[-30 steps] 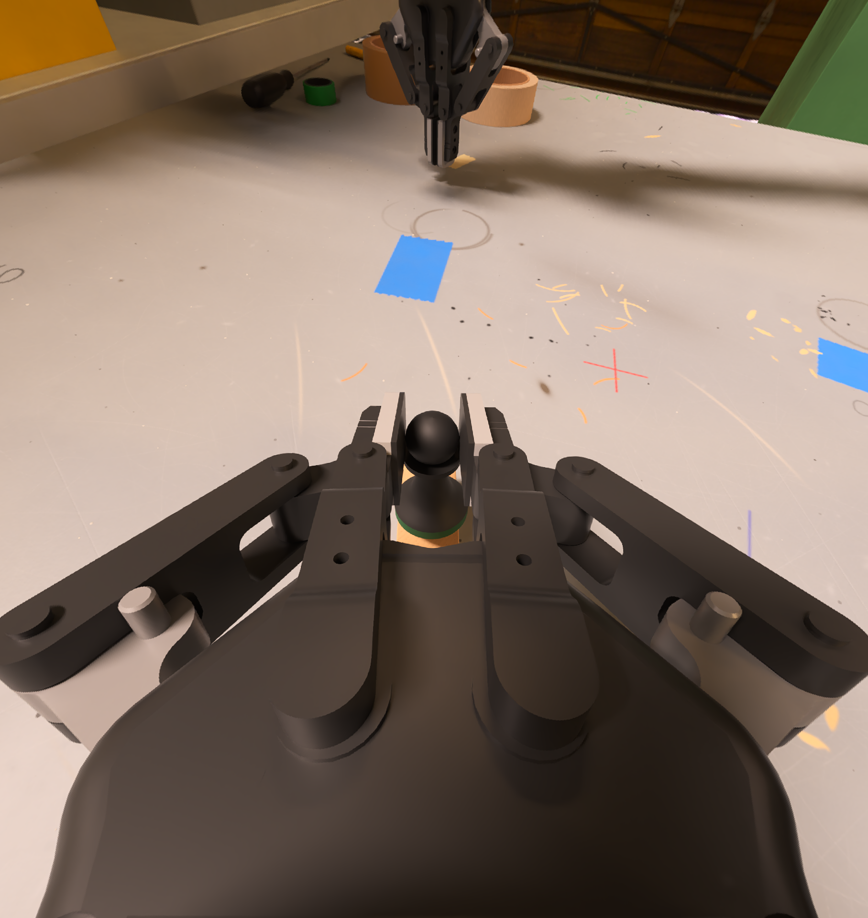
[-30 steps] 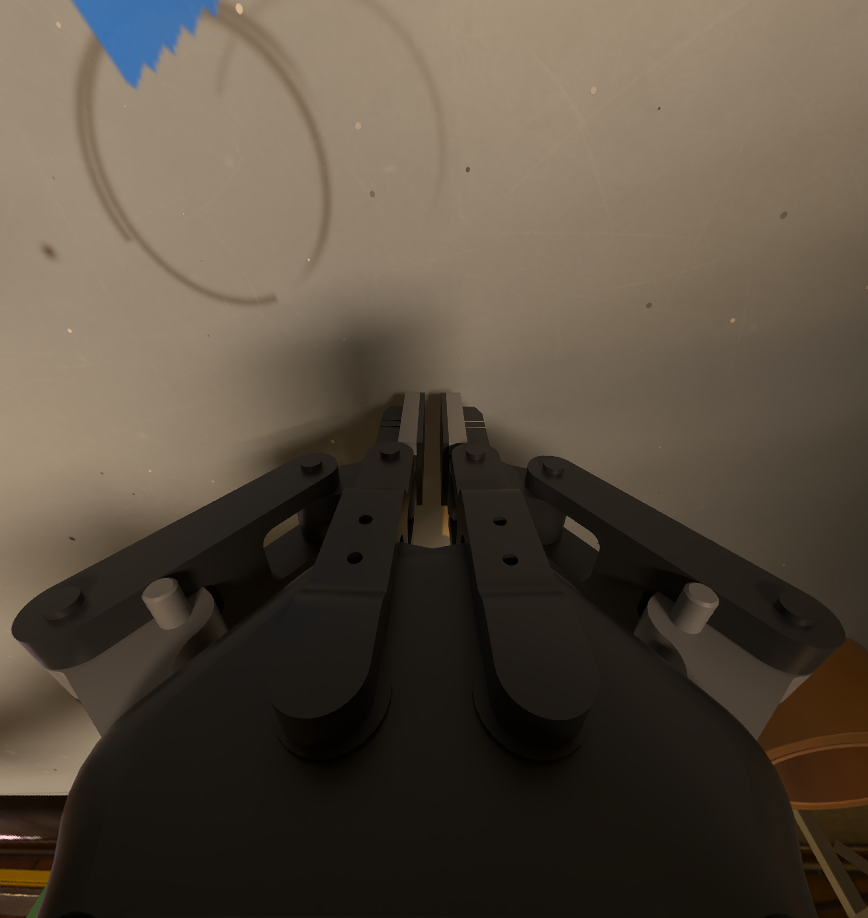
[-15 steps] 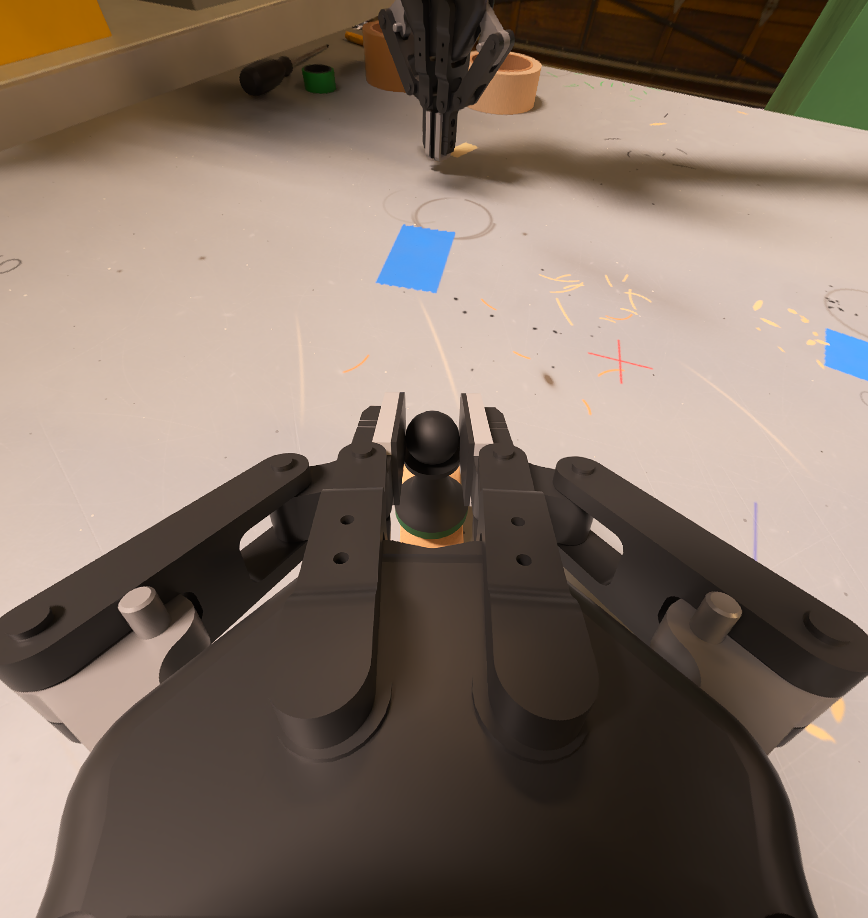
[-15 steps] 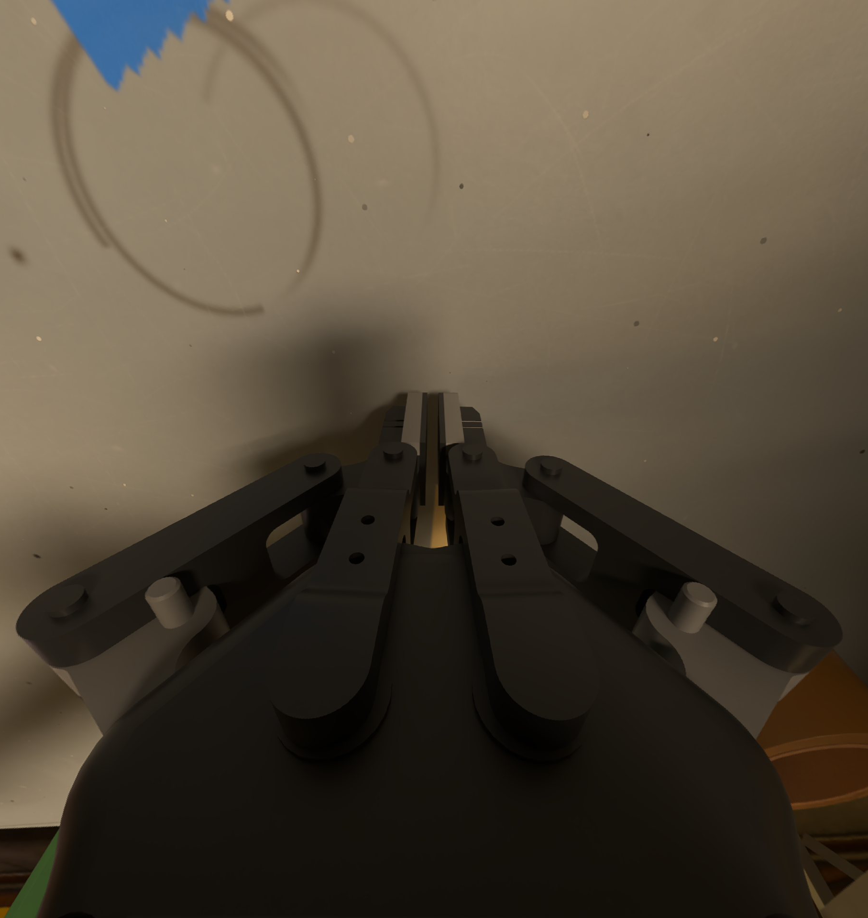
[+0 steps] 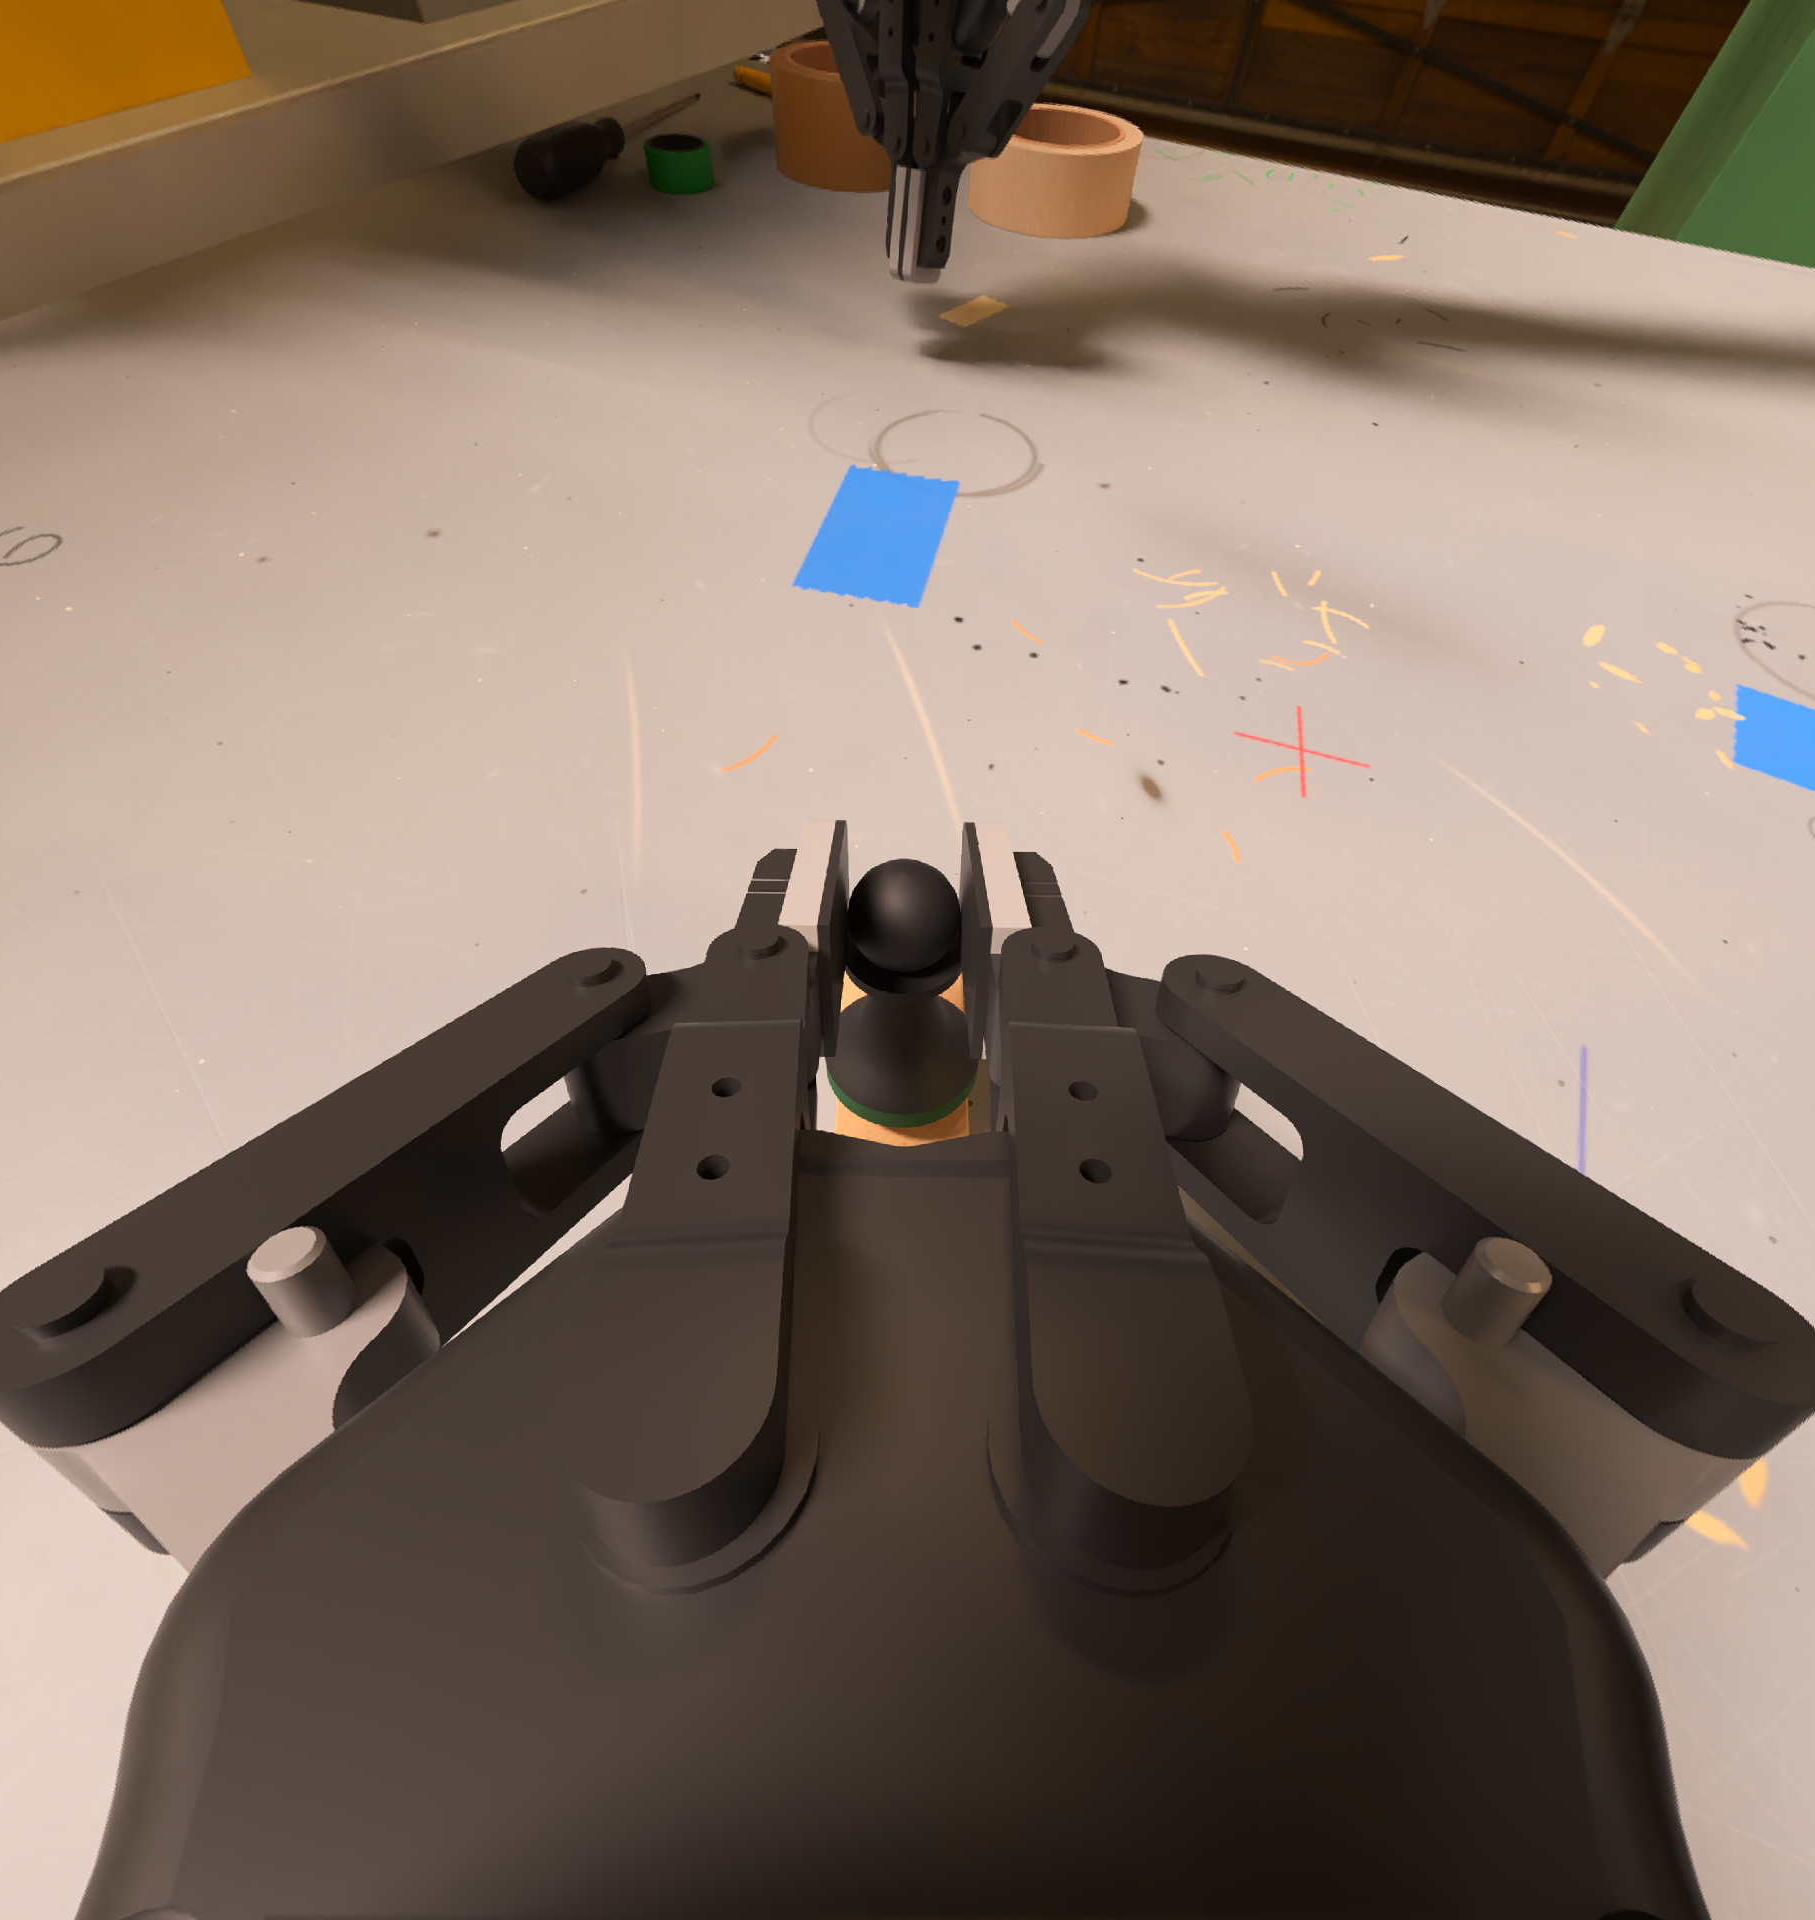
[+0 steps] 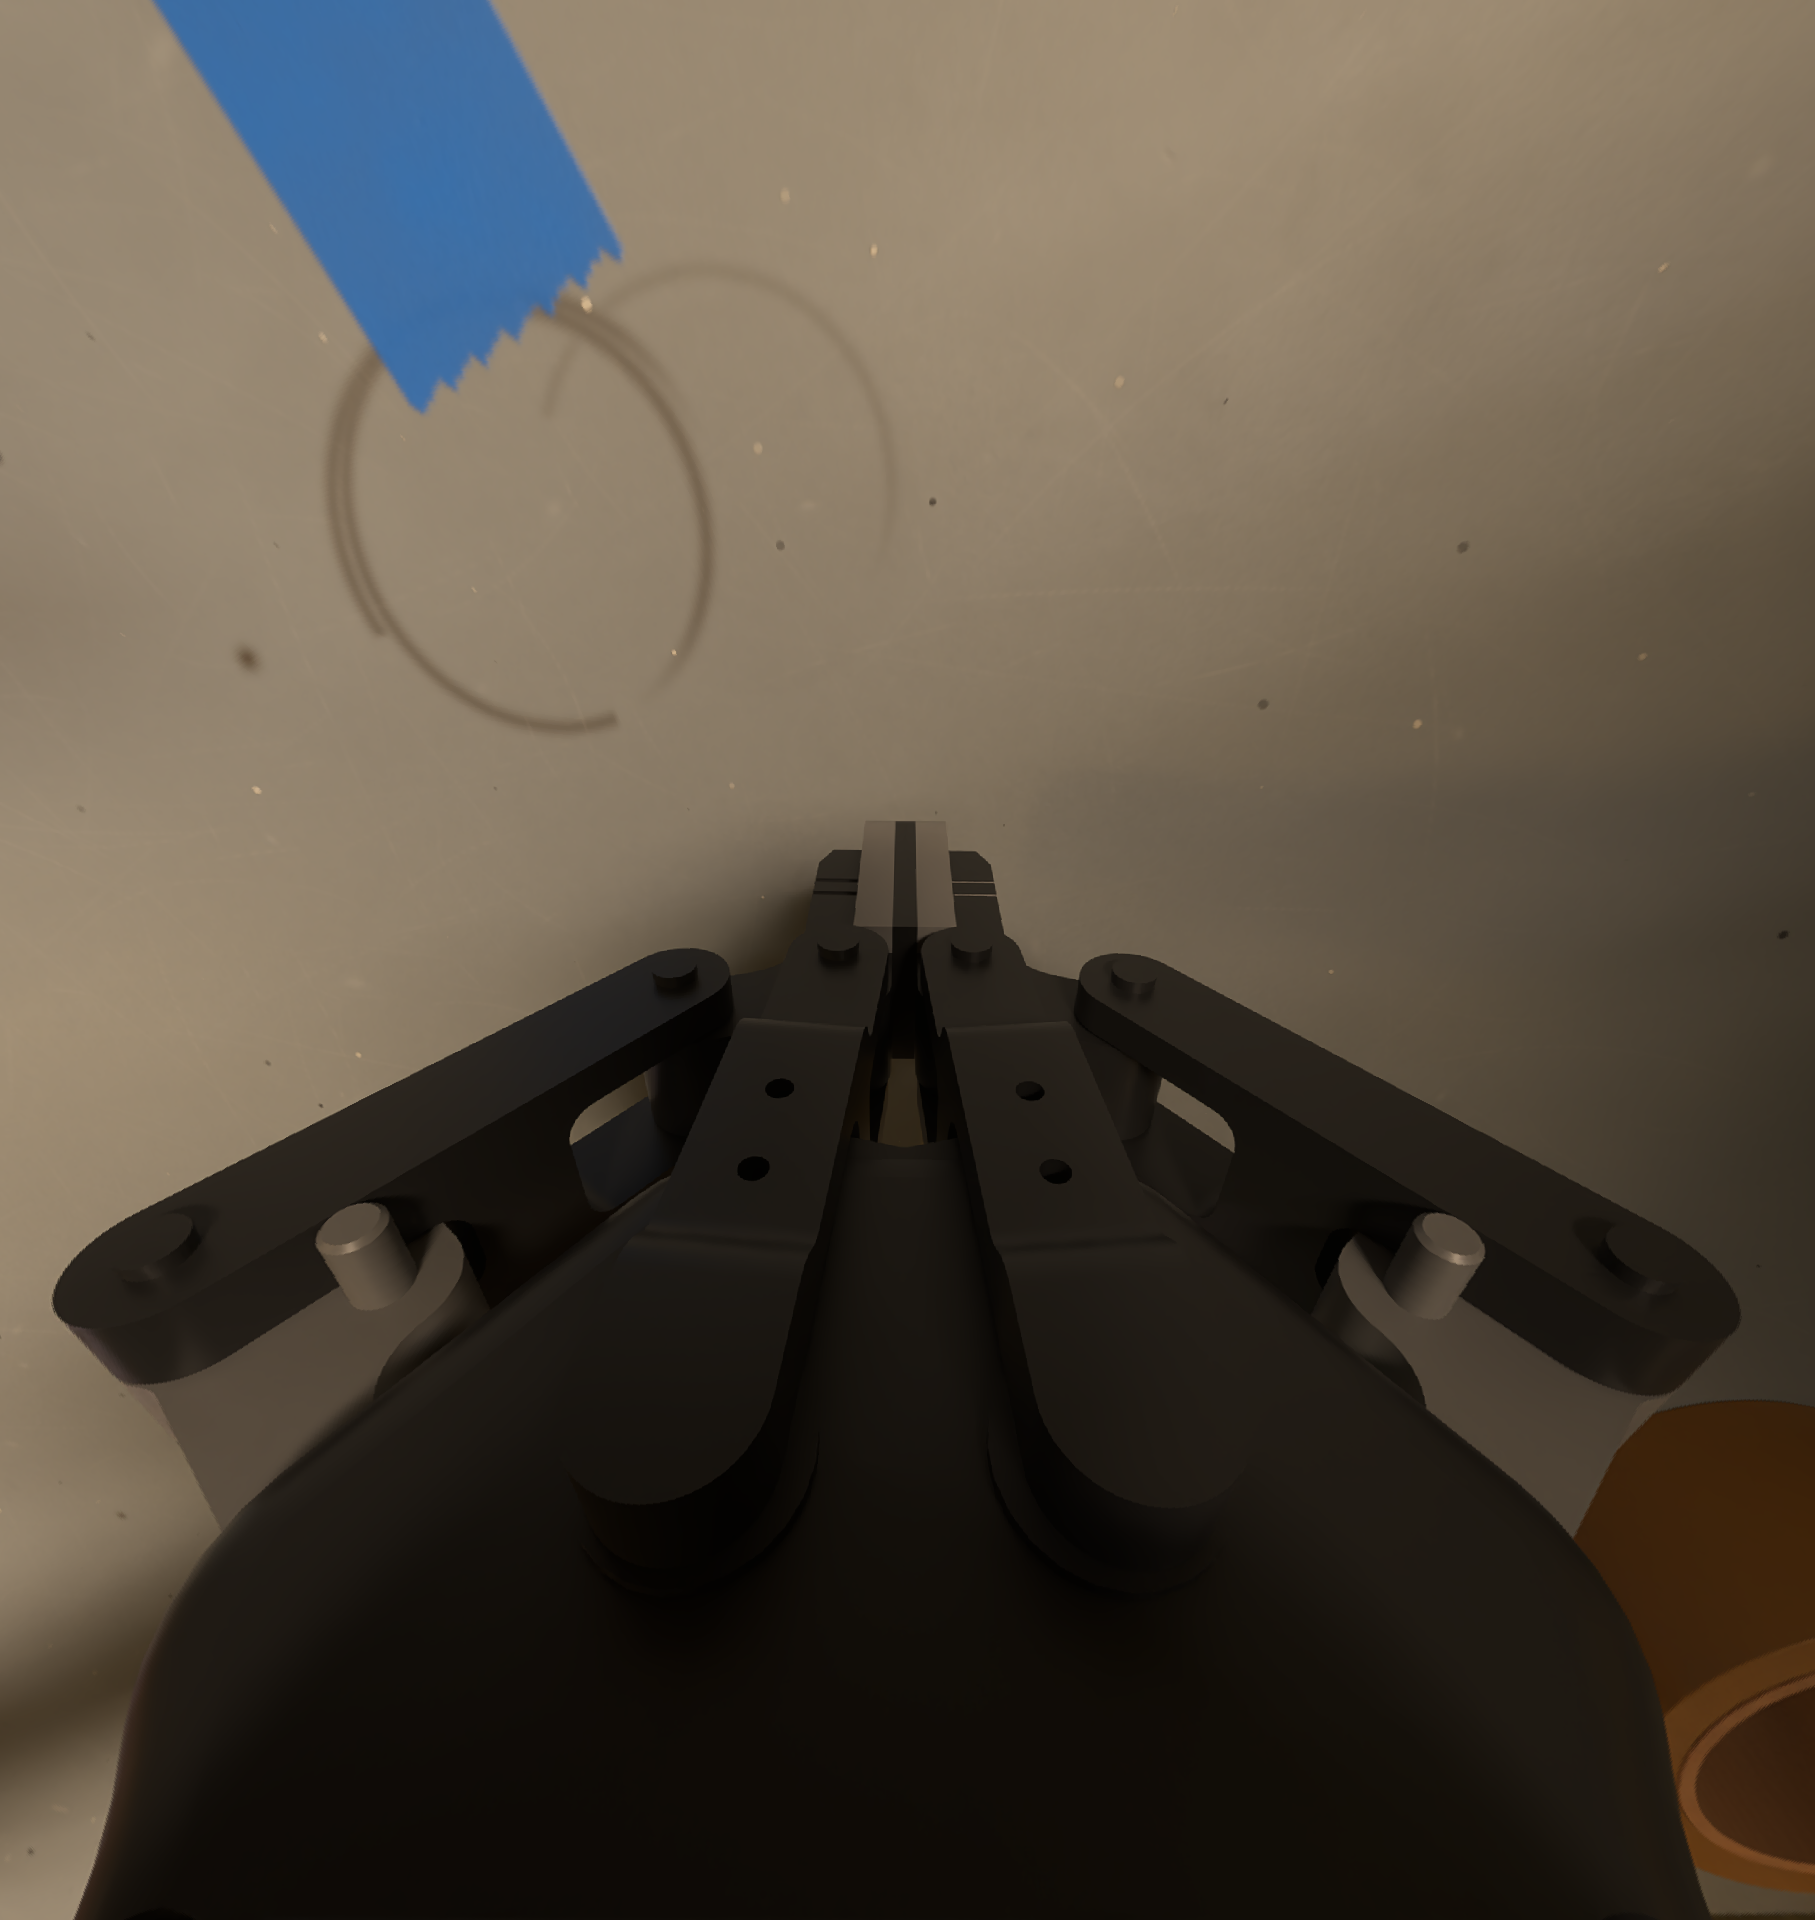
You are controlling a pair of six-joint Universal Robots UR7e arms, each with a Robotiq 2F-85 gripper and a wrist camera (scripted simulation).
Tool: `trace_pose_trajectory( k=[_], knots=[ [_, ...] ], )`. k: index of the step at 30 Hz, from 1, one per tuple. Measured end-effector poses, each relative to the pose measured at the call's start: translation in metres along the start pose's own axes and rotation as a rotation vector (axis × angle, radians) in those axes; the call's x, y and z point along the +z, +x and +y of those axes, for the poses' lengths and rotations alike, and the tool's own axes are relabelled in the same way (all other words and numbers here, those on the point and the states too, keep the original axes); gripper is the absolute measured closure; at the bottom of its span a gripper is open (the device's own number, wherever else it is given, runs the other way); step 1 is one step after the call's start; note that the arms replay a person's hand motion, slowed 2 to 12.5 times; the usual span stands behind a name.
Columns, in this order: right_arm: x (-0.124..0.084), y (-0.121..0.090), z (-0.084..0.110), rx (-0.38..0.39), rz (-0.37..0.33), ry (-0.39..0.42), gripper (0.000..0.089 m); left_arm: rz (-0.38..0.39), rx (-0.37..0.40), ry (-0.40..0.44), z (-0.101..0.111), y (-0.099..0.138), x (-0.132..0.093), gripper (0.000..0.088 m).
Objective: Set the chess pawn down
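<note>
Left wrist view: left pincer (image 5: 903, 873) pinched a black chess pawn (image 5: 901, 920) by its round head, above the grey surface (image 5: 363, 727); blue tape strip (image 5: 875, 535) lay ahead.
Right wrist view: right pincer (image 6: 905, 873) pressed together, empty, over the surface near a brown tape roll (image 6: 1734, 1662).

A black pawn (image 5: 901, 920) with a green band at its base. The pale grey surface (image 5: 363, 644) carries blue tape patches (image 5: 877, 535), a red cross (image 5: 1301, 750), orange flecks, and tan and brown rings (image 5: 1054, 171).
</note>
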State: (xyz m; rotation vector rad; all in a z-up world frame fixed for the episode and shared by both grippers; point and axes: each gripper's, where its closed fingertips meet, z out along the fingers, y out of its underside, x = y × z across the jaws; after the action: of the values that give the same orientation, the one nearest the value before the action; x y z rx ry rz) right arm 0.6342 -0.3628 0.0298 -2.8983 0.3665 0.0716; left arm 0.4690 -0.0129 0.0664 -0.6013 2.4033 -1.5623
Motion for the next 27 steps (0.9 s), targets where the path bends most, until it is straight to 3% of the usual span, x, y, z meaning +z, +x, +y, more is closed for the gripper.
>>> trace_pose_trajectory(
  k=[9,18,27],
  knots=[
    [-0.007,0.009,-0.001,-0.001,0.062,0.047,0.0885,-0.003,0.003,0.002,0.001,0.000,0.000,0.0688],
    [0.006,0.007,0.004,-0.027,0.071,-0.008,0.0805,-0.009,0.014,-0.013,0.003,0.001,0.001,0.0687],
    [0.011,0.010,0.003,-0.069,0.095,-0.031,0.0782,-0.022,0.013,-0.023,0.005,0.001,-0.001,0.0688]
  ],
)
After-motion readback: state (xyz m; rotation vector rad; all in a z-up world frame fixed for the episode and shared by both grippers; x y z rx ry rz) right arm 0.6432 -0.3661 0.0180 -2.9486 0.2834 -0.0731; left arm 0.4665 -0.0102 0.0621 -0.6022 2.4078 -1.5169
